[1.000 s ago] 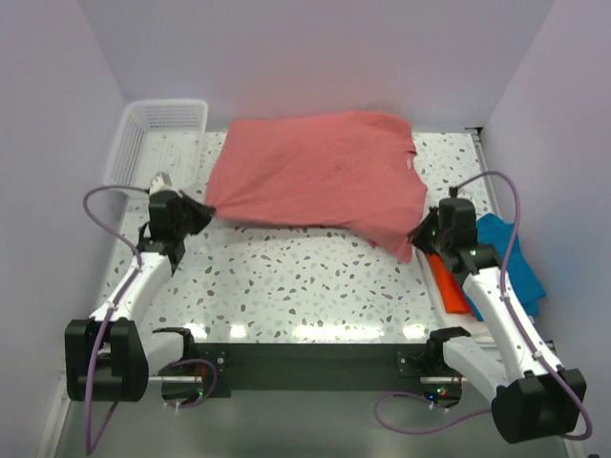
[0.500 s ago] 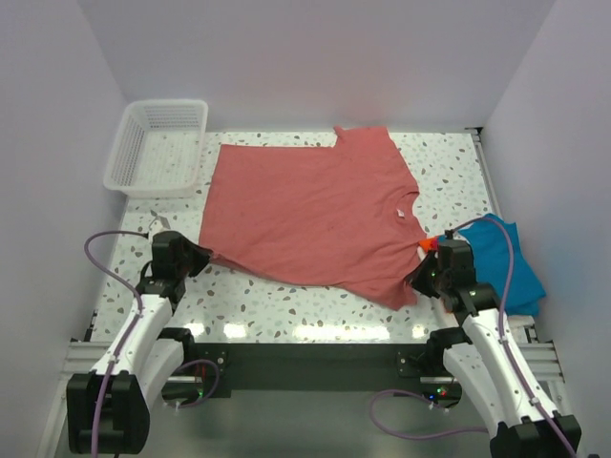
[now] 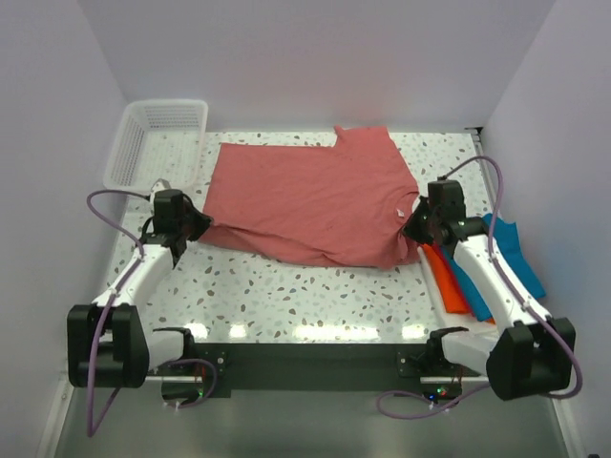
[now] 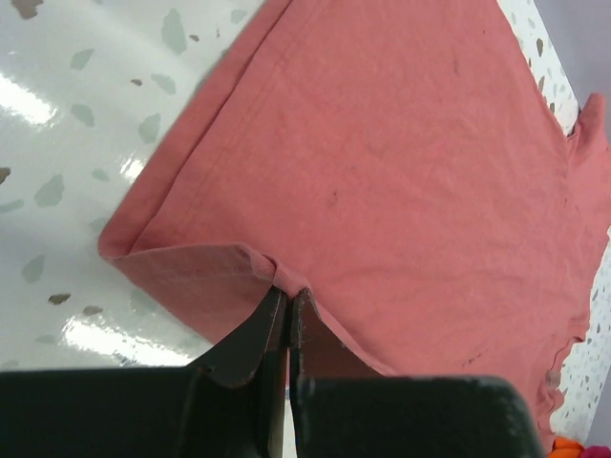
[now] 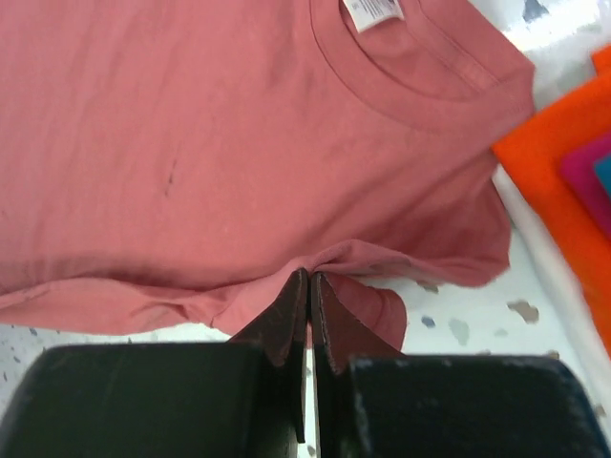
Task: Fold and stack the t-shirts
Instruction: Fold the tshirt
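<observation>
Near the left edge, your left gripper (image 4: 288, 303) is clamped tight on a hem corner of the salmon-red t-shirt (image 3: 305, 200), which lies spread across the far middle of the worktop. Near the right edge, your right gripper (image 5: 307, 283) pinches a fold of it. The white neck label (image 5: 374, 10) is unreadable.

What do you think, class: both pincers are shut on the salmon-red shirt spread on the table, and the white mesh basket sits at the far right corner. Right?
Not quite. The white mesh basket sits at the far left corner, as the top external view shows. The rest holds: the left pincer and right pincer are shut on the salmon-red shirt spread on the table.
</observation>
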`<act>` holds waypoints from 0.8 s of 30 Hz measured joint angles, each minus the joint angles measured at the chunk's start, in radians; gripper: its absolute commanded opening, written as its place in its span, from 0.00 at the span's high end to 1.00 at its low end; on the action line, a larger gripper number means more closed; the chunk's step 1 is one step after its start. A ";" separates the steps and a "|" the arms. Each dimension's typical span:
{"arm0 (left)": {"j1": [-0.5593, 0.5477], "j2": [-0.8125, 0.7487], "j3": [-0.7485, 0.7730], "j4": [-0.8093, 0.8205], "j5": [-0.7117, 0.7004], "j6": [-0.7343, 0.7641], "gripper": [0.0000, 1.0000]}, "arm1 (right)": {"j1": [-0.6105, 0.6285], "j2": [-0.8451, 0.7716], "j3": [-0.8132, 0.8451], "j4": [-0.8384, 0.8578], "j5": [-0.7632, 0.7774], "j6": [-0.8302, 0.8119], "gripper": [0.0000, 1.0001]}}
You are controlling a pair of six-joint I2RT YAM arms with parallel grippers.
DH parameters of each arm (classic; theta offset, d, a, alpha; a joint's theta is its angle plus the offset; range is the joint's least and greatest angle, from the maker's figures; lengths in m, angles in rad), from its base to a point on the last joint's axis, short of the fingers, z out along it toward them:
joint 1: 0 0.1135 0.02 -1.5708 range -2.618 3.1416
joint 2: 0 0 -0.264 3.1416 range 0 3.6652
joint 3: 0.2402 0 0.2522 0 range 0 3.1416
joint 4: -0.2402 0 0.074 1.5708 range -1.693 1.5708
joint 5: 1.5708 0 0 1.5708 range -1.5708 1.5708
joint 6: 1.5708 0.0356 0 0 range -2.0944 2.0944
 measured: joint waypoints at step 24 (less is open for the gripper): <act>0.048 0.269 0.181 0.020 -0.003 -0.010 1.00 | -0.105 0.431 0.335 0.069 -0.016 -0.008 1.00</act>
